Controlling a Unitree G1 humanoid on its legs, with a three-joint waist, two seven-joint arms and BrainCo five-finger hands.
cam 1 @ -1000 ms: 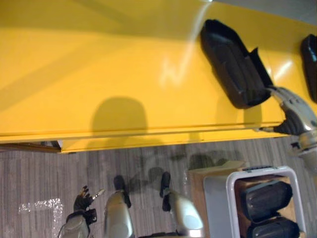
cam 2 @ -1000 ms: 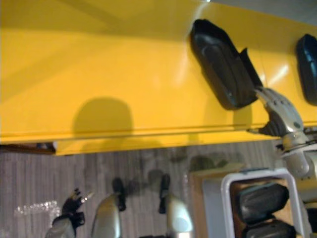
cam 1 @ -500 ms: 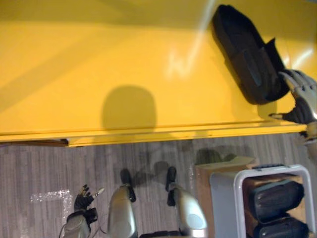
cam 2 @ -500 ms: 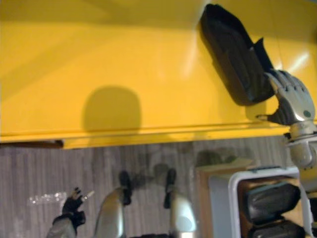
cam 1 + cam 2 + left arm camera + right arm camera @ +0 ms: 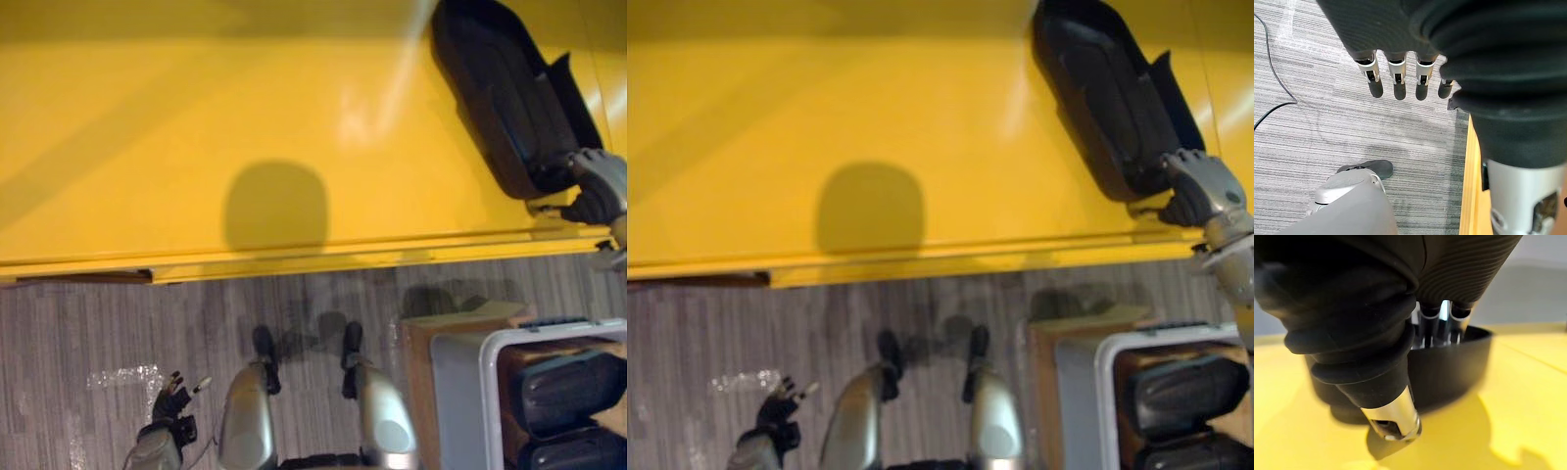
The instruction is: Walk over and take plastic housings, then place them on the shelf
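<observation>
**Right hand (image 5: 1200,186) closed on the near end of the housing (image 5: 1102,93), which is laid on the shelf (image 5: 774,117).**

The fingers (image 5: 1449,323) are curled over the end wall with the tips dipped inside, and the thumb (image 5: 1391,418) is set outside that wall, so the housing is taken as gripped. From the fingers, the long axis runs away toward the back of the shelf, skewed a little left. The whole body lies beyond the fingertips, and the shelf's front lip is just behind the palm. Grasping is judged nearly done: a firm hold, then moving the housing along the shelf, is called for. Behind and below the hand, more housings (image 5: 1181,390) are stacked in a white bin (image 5: 1101,401). The left hand (image 5: 1396,83) is hung slack-fingered over the floor (image 5: 1327,112), well apart, with nothing held.
</observation>
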